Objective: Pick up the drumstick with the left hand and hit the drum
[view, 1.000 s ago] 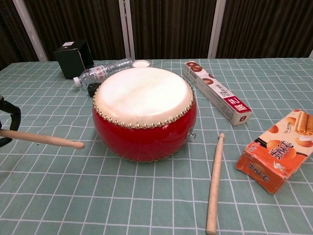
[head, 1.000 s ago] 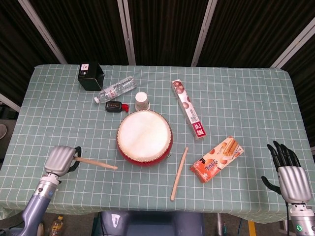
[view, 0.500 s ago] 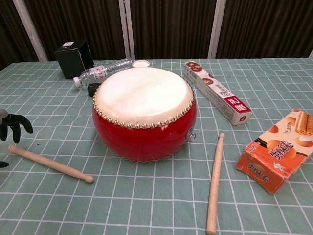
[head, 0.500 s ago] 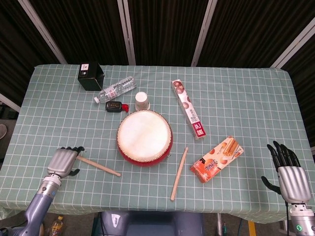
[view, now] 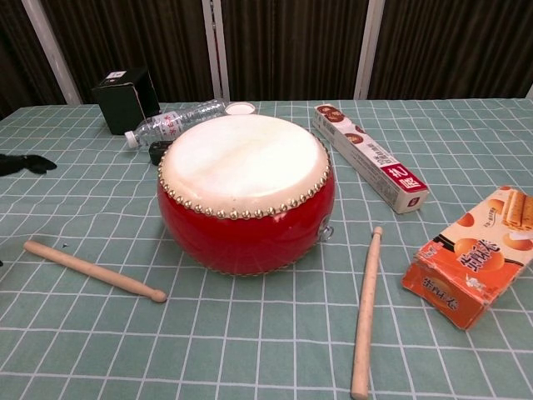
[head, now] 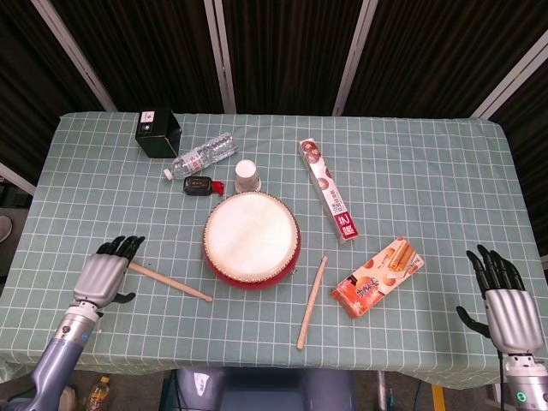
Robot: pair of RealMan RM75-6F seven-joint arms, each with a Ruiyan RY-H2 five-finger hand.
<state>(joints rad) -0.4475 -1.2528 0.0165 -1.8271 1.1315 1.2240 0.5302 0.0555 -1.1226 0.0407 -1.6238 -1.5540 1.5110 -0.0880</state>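
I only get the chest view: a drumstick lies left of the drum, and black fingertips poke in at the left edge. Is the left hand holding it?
Observer: No. The head view shows the left hand open, fingers spread, beside the handle end of the left drumstick, not gripping it.
Operator: And the right hand?
Observer: The right hand is open too, at the far right, well away from the second drumstick.

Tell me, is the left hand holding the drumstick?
No. The left hand is open, fingers spread, and the drumstick lies flat on the table.
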